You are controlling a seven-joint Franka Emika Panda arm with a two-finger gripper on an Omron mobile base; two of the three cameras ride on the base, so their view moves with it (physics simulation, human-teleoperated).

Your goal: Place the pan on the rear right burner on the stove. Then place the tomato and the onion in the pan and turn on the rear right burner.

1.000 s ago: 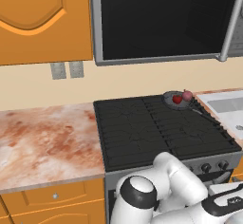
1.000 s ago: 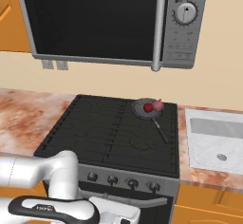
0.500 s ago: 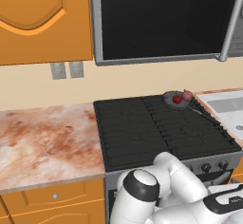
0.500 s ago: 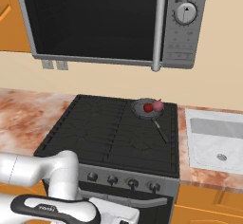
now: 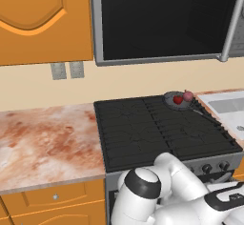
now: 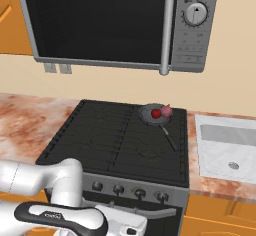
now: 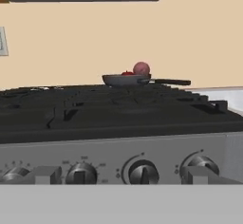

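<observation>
Hand view: pan [image 7: 124,79] far beyond spread fingers [image 7: 43,174]

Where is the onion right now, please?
The onion sits in the pan on the stove's rear right burner, just right of the tomato.

tomato [image 7: 127,73]: hand view, mostly hidden behind rim of pan [image 7: 124,79]; just a red sliver at center.
onion [image 7: 141,68]: lower part behind pan rim.
knobs [image 7: 142,172]: bottom row of hand view, lower halves cut off; leftmost one cut by left edge.
microwave [image 5: 167,21]: left base view, cut by top & right edges.
sink [image 5: 231,106]: right edge, partly out of frame.
tool fingertips [image 7: 46,174]: blurred grey blocks, bottom of hand view.
</observation>
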